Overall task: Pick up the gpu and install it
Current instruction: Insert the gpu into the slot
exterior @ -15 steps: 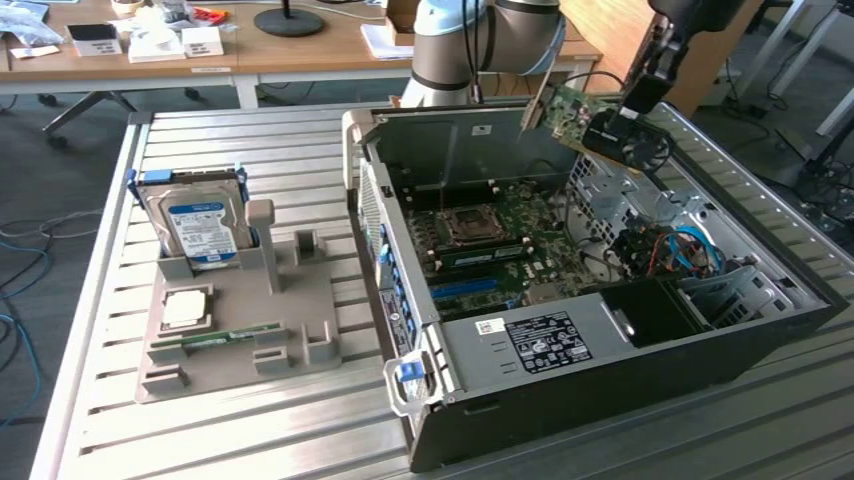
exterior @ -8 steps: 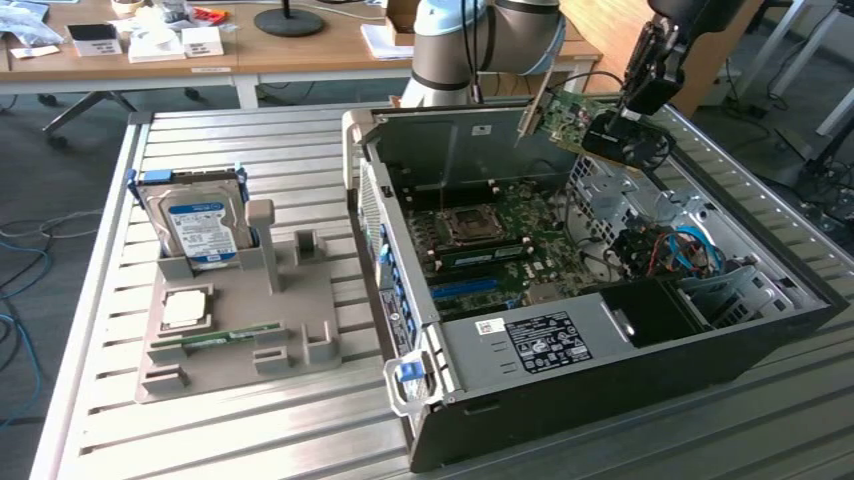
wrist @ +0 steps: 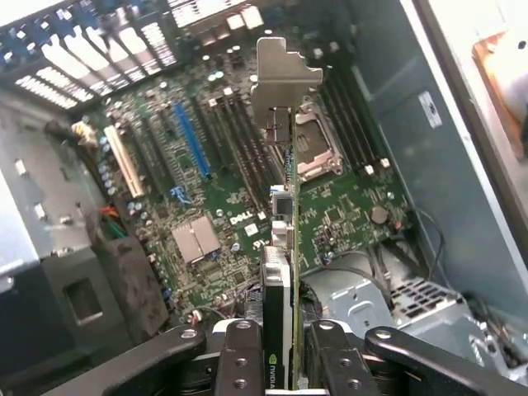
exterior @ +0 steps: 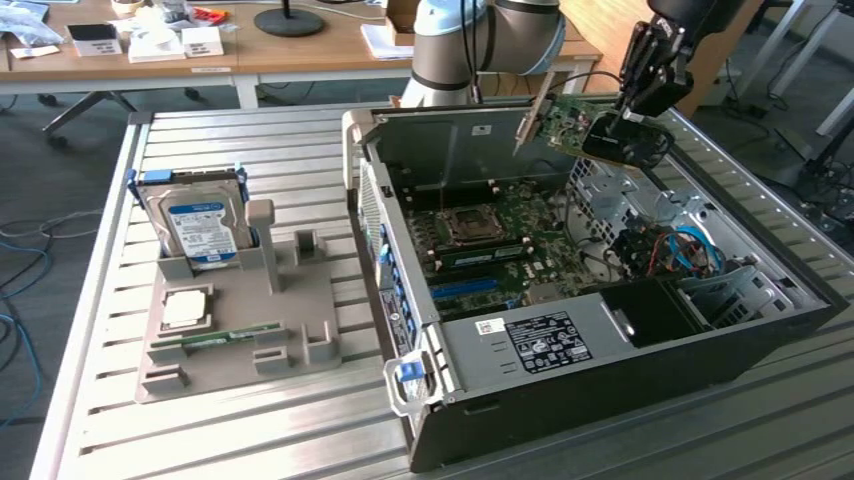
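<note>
My gripper is shut on the gpu, a green board with a silvery metal bracket, and holds it in the air above the far end of the open computer case. In the wrist view the gpu is seen edge-on between my fingers, with its bracket pointing away from the gripper. Under it lies the motherboard with its blue slot, clear of the card. The motherboard also lies open in the exterior view.
On the exterior view's left, a grey holder on the slatted metal table carries an upright hard drive, a processor and a memory stick. The case walls, drive cage and cables ring the motherboard.
</note>
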Robot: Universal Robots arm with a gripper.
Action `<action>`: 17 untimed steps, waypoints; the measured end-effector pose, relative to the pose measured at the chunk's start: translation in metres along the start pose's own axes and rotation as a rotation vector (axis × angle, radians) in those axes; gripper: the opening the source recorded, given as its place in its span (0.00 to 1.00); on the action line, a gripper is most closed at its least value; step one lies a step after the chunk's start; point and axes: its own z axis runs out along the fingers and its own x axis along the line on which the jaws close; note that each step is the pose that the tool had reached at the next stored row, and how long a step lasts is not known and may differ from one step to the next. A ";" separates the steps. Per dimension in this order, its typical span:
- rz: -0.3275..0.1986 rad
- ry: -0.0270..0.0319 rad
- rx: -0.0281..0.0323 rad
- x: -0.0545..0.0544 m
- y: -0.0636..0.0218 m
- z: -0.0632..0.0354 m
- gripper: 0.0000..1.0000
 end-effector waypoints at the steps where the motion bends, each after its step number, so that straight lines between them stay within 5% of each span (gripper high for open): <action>1: -0.018 0.0014 -0.0004 0.000 0.0000 0.0001 0.27; 17: -0.288 0.0236 -0.0059 0.000 -0.0001 0.0006 0.27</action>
